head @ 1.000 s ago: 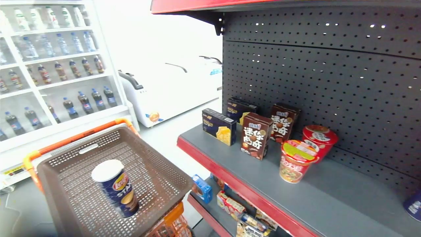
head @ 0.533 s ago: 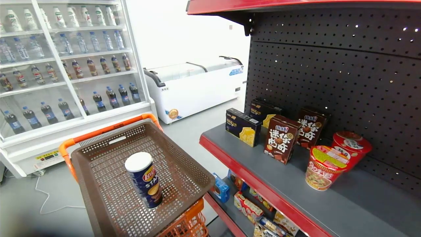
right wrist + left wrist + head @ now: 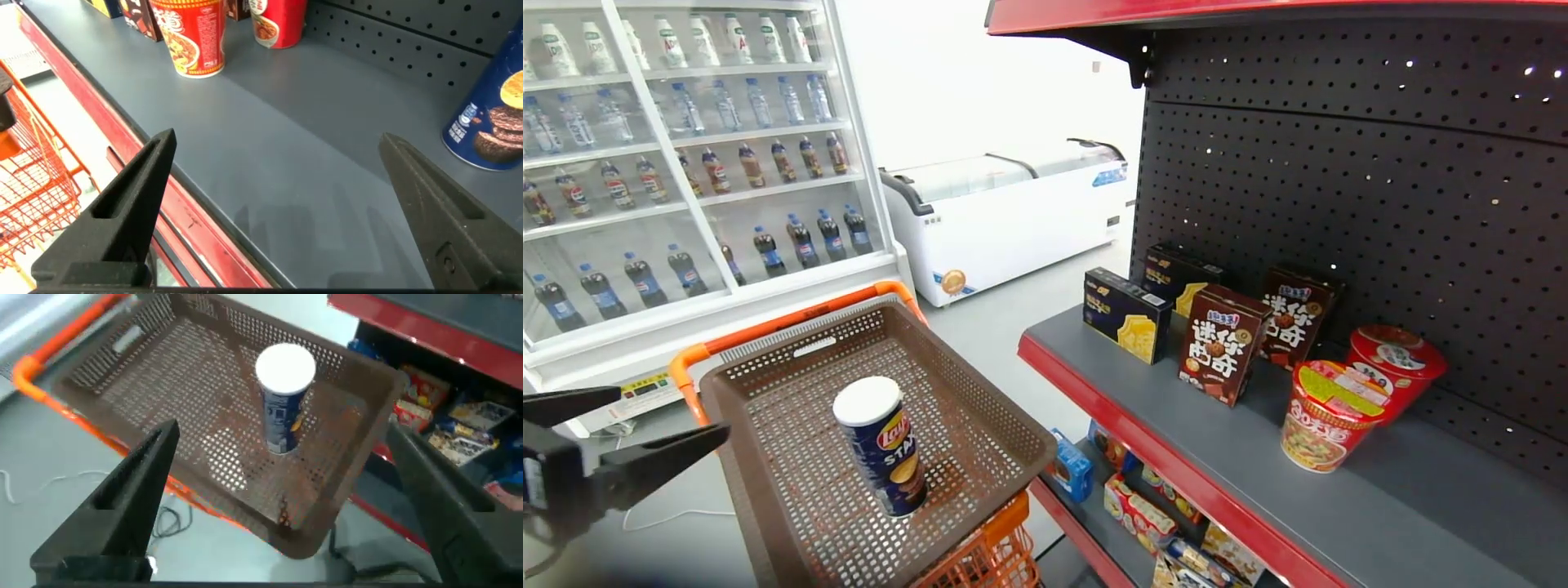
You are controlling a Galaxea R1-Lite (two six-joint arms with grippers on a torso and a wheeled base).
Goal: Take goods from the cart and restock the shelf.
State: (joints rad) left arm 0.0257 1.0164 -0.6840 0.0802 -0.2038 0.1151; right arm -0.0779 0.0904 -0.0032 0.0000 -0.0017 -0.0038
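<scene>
Head view, chip can: one chip can (image 3: pixel 882 447) stands upright in the brown basket (image 3: pixel 800 347) on the cart (image 3: pixel 768 329), at about 7 o'clock from the picture's centre.
Head view, left fingers: my left fingers (image 3: pixel 662 449) are spread wide and hold nothing, at 9 o'clock from the can, outside the basket's rim.
Head view, shelf: the shelf (image 3: pixel 1143 425) lies at 3 o'clock from the can. It carries two dark blue boxes (image 3: pixel 1125 314), two brown boxes (image 3: pixel 1223 343) and two noodle cups (image 3: pixel 1327 416).
Left wrist view: the can sits in line between my two parted fingers, well apart from both.
Right wrist view: my right fingers (image 3: pixel 122 204) are parted and empty over bare shelf, with one blue canister (image 3: pixel 490 114) near one of them.
Handling: I judge the can light, stiff and smooth-sided, tall enough to tip. I would take it round the mid-body below the white lid, firmly but without crushing it.
</scene>
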